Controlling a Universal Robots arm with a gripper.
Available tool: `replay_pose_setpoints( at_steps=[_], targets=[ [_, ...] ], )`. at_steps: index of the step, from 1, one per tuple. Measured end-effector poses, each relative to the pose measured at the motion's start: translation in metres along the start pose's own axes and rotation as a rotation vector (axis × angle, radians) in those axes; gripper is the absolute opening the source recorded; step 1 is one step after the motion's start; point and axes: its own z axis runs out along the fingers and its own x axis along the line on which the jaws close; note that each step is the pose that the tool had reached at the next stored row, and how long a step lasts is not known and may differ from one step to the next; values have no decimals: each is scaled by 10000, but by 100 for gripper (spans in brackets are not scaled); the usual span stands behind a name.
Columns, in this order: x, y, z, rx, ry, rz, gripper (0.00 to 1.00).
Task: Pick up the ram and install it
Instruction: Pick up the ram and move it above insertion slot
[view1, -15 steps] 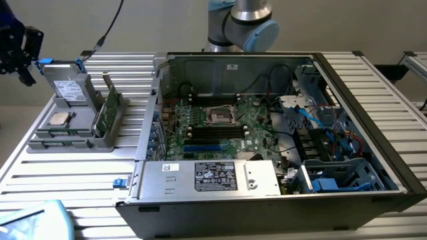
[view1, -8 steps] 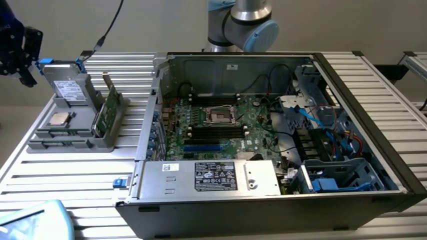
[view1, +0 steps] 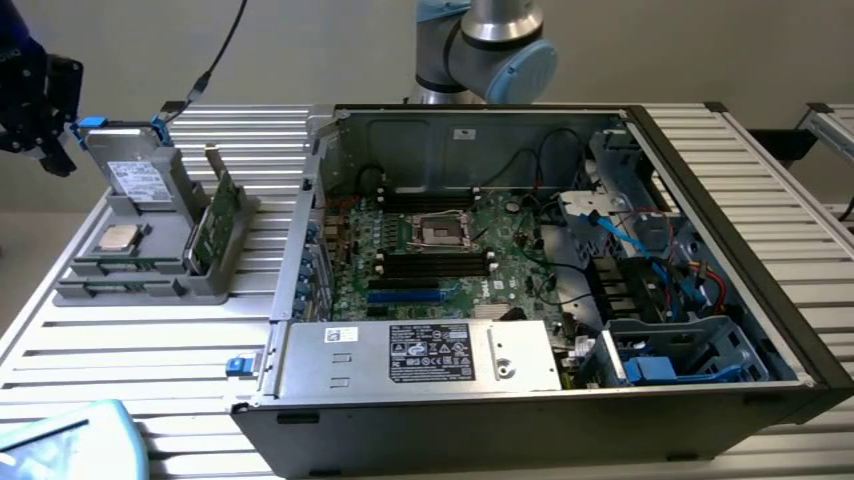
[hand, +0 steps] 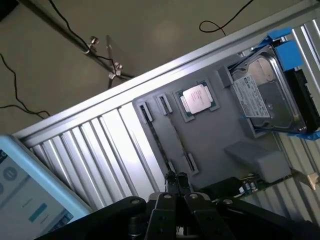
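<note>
Your gripper (hand: 176, 181) is closed: in the wrist view its two dark fingertips (hand: 170, 179) sit pressed side by side, with the black finger linkages spreading out behind them. In the exterior view you'll find it at the far left edge, raised and pointing downward. Your arm (view1: 483, 48) shows a grey joint with a pale blue cap at the top centre.

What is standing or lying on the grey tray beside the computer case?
On the grey tray a silver processor chip lies flat; a hard drive and a green circuit card stand upright. What lies under the drive and card is covered.
</note>
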Motion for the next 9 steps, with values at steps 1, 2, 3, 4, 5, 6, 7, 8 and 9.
replay_pose_setpoints(
  at_steps=[1, 2, 3, 4, 5, 6, 7, 8, 9],
  targets=[
    [0, 0, 0, 25, 8, -158, 11],
    [0, 0, 1, 51, 16, -333, 11],
    [0, 0, 1, 74, 23, -487, 11],
    [0, 0, 1, 98, 31, -663, 11],
    [-1, 0, 1, 122, 38, -836, 11],
    [-1, 0, 1, 146, 45, -1008, 11],
    [-1, 0, 3, 169, 50, -1174, 11],
    [0, 0, 4, 193, 56, -1344, 11],
    [0, 0, 4, 215, 63, -1529, 11]
  ],
)
